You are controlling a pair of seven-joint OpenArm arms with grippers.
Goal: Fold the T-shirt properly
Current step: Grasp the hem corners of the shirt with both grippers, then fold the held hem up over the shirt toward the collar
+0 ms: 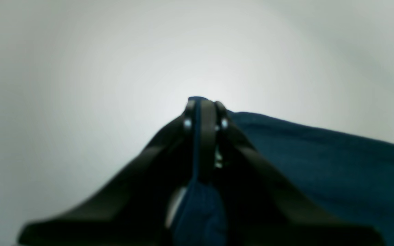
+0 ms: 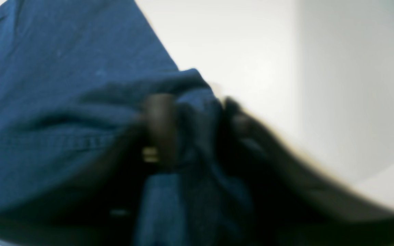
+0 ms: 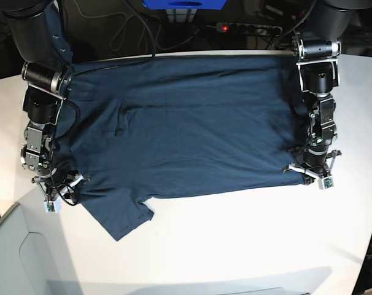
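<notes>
The right gripper (image 3: 56, 186) pinches a bunched fold of the T-shirt (image 3: 186, 123) between nearly closed jaws; the shirt spreads flat on the white table (image 3: 235, 246) to the left gripper (image 3: 310, 171), whose closed jaws clamp its hem edge

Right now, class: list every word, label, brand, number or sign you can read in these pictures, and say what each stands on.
None can be read.
T-shirt: plain, no print showing.
Blue box at the table's far edge: no readable text.
</notes>
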